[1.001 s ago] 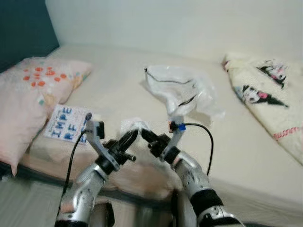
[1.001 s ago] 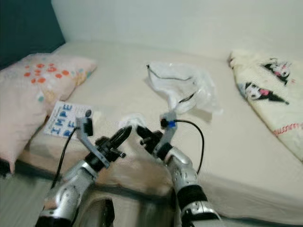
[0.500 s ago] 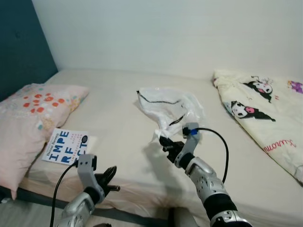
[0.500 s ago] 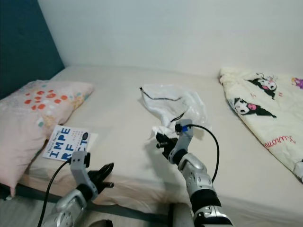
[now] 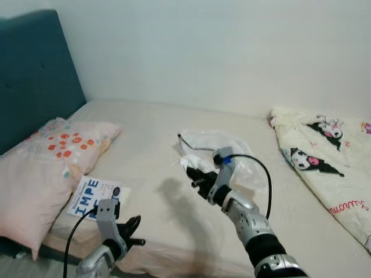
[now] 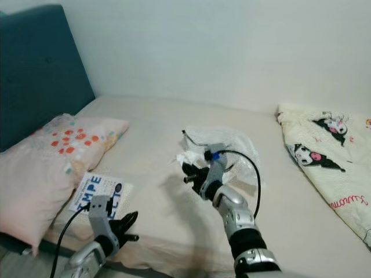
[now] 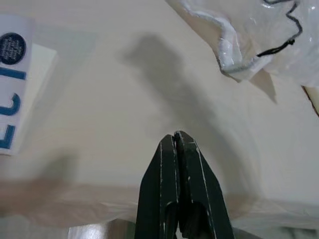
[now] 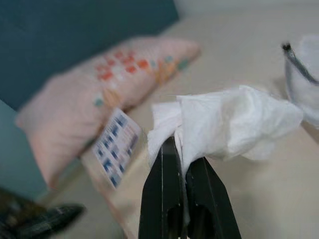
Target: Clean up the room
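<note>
Above the bed [image 5: 145, 139], my right tool [image 5: 191, 174] has carried its pinched tissue [image 8: 224, 124] up to the bag [image 5: 223, 152], nearly ready to drop; left tool [image 7: 177, 137] closed, lowered.

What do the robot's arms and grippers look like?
Both arms are shiny silver tubes with black joints. The right gripper and the left gripper each have two long black fingers that taper to narrow tips. A grey bracket stands on each wrist; the right one has a small blue part, and a black cable loops from each.
</note>
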{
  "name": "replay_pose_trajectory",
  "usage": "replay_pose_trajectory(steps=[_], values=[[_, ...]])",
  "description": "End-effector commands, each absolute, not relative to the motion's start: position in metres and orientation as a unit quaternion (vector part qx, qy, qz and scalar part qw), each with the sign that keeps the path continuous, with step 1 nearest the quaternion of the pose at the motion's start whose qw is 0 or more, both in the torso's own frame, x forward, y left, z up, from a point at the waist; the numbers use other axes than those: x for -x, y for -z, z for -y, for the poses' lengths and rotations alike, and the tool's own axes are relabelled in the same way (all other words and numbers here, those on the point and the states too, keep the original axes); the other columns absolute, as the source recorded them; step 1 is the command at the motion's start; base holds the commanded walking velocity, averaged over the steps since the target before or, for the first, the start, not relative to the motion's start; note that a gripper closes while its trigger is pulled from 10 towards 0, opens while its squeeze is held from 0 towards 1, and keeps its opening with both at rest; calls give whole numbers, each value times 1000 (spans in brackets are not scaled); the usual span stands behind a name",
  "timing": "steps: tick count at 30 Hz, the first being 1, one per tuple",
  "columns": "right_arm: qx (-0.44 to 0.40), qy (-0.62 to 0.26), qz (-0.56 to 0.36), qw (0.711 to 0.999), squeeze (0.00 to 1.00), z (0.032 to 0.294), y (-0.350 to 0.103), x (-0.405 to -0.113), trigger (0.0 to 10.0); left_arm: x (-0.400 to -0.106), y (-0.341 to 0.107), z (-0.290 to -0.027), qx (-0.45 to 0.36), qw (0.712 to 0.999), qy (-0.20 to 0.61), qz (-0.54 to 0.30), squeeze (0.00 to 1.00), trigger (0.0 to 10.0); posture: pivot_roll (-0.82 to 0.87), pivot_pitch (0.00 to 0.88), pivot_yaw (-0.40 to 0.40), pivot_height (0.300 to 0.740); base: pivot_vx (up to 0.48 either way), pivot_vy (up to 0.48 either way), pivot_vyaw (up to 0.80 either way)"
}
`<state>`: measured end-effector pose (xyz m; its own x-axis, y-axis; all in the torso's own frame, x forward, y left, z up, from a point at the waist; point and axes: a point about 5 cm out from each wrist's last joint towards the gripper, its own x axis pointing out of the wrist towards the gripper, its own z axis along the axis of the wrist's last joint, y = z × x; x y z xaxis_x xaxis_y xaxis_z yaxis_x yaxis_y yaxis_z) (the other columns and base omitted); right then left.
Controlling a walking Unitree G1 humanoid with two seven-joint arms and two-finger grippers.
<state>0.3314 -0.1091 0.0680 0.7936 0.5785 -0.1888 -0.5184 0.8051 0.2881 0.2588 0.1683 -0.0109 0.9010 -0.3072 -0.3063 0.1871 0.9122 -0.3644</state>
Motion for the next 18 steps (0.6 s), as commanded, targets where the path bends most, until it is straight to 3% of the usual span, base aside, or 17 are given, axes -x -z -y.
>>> replay_pose_trajectory(steps=[1,11,17,18], values=[[-95,-281,-153,943,0,111,-60,-328,0,-258,13,-164,165,960,133,-185,0,10000,-2,0,-37,709,0,0,0],[-42,-162,-206,964,0,144,-48,-334,0,-276,-3,-154,186,960,158,-140,0,10000,-2,0,-51,740,0,0,0],[-29,-109,-230,967,0,159,-38,-330,0,-273,9,-162,166,959,125,-193,0,10000,-2,0,-57,740,0,0,0],[-18,-99,-249,963,0,162,-33,-328,7961,-270,12,-164,162,959,121,-201,0,10000,-6,0,-59,740,0,0,0]])
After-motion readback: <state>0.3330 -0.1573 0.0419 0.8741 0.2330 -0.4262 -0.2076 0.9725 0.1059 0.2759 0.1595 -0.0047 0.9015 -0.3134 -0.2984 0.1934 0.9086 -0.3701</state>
